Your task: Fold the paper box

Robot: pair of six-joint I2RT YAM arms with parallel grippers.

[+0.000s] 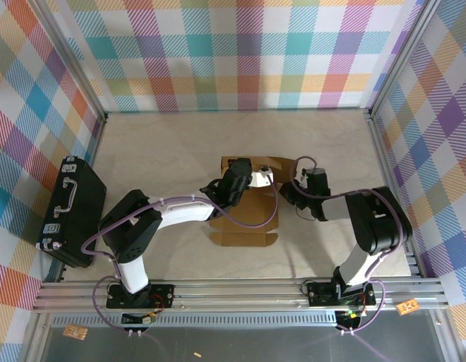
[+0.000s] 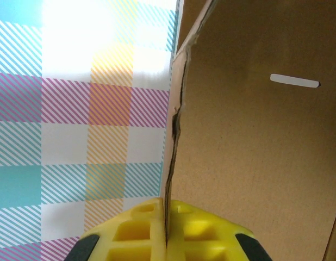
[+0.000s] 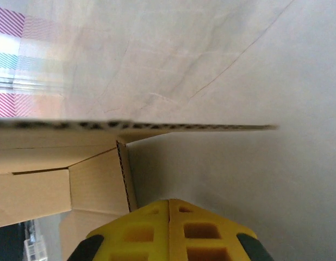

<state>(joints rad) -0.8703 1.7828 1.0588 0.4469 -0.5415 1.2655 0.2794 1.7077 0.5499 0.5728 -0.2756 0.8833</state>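
Claws clenched at the paper box (image 1: 244, 222).
The left gripper (image 2: 167, 231) pinches its raised panel; the right gripper (image 3: 169, 231) is closed on nothing beside a flap.

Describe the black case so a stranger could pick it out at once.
On the pale table, look along the left edge, beside the plaid wall. The black hard case lies there, with a silver handle, unlike the brown paper box at the middle.

- The brown kraft cardboard paper box (image 1: 240, 235) is looking matt, its cut edge rough and fibrous.
- The pale stone-patterned table (image 1: 165, 151) is appearing smooth and softly satiny.
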